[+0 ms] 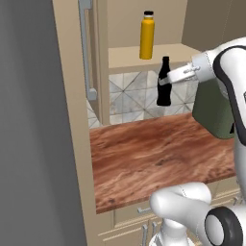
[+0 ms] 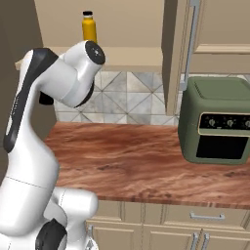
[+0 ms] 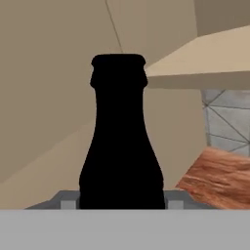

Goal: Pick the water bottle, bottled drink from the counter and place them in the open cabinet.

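Observation:
The water bottle (image 1: 147, 34), yellow with a black cap, stands upright on the shelf of the open cabinet (image 1: 129, 58); it also peeks over the arm's elbow (image 2: 88, 27). The bottled drink (image 1: 164, 82), slim and black, hangs upright in the air above the back of the counter (image 1: 158, 149), just below the shelf's front edge. My gripper (image 1: 166, 80) is shut on its middle from the right. In the hand view the bottled drink (image 3: 122, 141) stands between the two fingers of the gripper (image 3: 122, 201), with the shelf edge up and to the right.
A green toaster oven (image 2: 217, 122) sits on the counter's right side, close behind my forearm (image 1: 214, 110). The cabinet door (image 1: 86, 48) with its silver handle stands open at the left. A tiled backsplash (image 2: 127, 97) lies below the shelf.

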Controlling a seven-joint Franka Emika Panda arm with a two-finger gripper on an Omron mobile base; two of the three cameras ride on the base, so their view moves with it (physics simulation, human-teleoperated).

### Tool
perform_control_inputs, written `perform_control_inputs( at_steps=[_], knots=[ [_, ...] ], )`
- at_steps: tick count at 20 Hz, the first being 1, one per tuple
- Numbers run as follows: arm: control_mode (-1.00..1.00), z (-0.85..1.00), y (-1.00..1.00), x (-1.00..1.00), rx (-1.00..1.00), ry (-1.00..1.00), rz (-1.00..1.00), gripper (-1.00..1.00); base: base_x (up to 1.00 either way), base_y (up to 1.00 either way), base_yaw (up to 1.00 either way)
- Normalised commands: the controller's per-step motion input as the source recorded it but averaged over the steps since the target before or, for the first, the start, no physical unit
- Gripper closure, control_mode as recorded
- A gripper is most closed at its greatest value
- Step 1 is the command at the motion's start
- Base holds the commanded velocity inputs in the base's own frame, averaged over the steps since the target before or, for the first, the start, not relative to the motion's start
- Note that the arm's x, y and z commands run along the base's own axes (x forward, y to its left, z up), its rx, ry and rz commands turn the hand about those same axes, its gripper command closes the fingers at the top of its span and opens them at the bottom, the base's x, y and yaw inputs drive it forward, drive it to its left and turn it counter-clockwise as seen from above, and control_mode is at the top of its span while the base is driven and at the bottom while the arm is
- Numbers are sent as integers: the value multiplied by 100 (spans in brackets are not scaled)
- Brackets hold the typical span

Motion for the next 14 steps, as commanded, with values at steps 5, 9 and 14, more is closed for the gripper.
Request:
perform_control_inputs(
  at_steps=[5,9,14],
  knots=[
    [-100,23,0,2,-9,0,3,100,0,0,0],
    [-100,23,10,10,-3,-8,0,100,0,0,0],
    [-100,14,10,8,-2,-21,-1,100,0,0,0]
  ],
)
